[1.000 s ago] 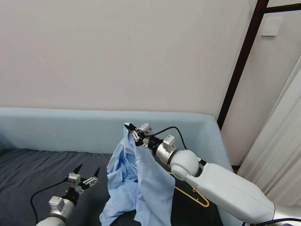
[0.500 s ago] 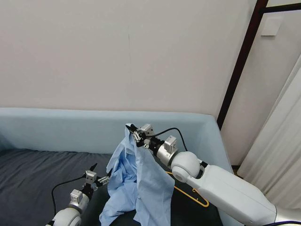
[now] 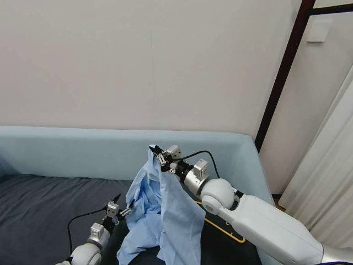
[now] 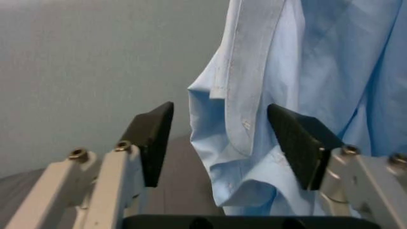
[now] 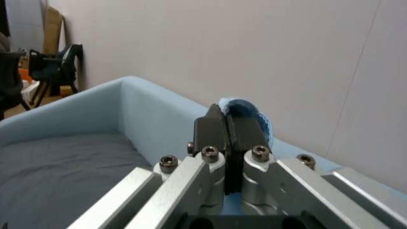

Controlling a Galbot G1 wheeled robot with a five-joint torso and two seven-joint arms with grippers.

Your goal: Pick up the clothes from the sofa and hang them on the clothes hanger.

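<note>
The right gripper (image 3: 156, 155) is pressed tight together on the top edge of the blue shirt (image 3: 168, 212). It holds the shirt up in the air above the sofa (image 3: 60, 149). In the right wrist view, just a small roll of blue cloth pokes out past the tips of that gripper (image 5: 224, 119). The shirt hangs down in long folds, and its bottom end rests on the dark seat.

The left gripper (image 3: 122, 206) is low down, just beside the hanging shirt, with its fingers spread wide. In the left wrist view, a folded shirt edge hangs between its two black pads (image 4: 154, 140).

A yellow hanger (image 3: 238, 238) lies on the seat under the right arm, near the shirt.

The right gripper seems to have only a little bit of cloth. A hard tug from the left side could pull that bit free, and the shirt would drop. The left gripper could also shut on many bunched folds at once, and then the shirt would not open out for the hanger.
</note>
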